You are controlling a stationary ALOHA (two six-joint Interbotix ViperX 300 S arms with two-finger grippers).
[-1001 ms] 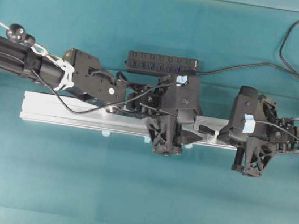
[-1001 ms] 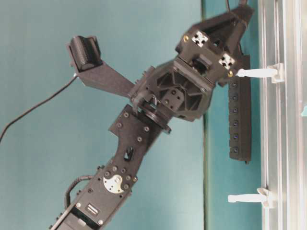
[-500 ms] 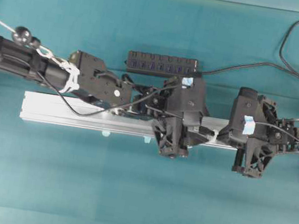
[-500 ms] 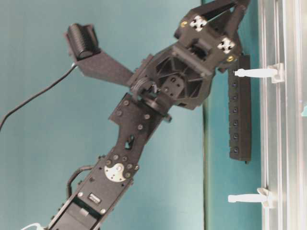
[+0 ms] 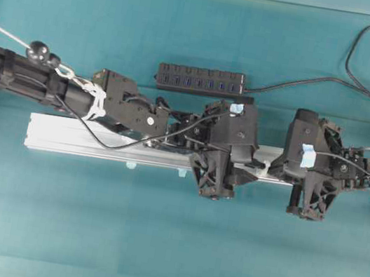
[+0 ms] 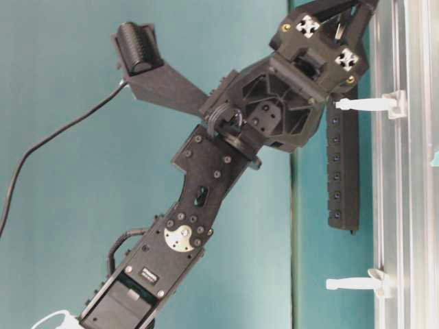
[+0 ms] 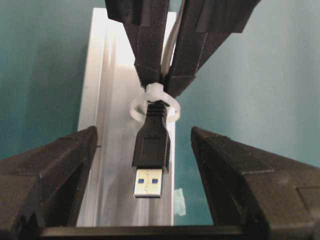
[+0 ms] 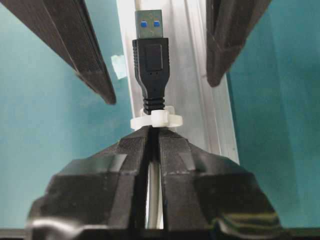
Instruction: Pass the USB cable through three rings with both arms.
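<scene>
My left arm (image 5: pixel 52 84) lay stretched along the silver aluminium rail (image 5: pixel 99 144) in the overhead view, reaching in from the left edge over the teal table (image 5: pixel 152 247). Behind it, the black multi-port hub bar (image 5: pixel 200 79) sat on the table just beyond the rail. My left gripper (image 7: pixel 145 150) stood with its two fingers (image 7: pixel 55 165) wide apart, one on each side of the USB plug (image 7: pixel 151 150), touching neither side of it. The plug pointed toward my left wrist camera, its metal tip (image 7: pixel 148 183) with the blue insert showing, hanging over the rail between my open fingers.

Just behind the plug's strain relief, a translucent whitish ring (image 7: pixel 152 102) circled the cable, so the plug had come through that loop. Right behind the ring, my right gripper (image 8: pixel 152 137) was pressed together on the USB cable (image 8: pixel 150 107), its fingertips meeting at the loop. From the table-level view, two more whitish rings (image 6: pixel 367 104) stuck out from the rail's side, well apart from each other.

Farther right in the overhead view sat my right arm (image 5: pixel 315 167), over the rail's end. The black cable (image 5: pixel 368 62) looped across the table toward the upper right corner.
</scene>
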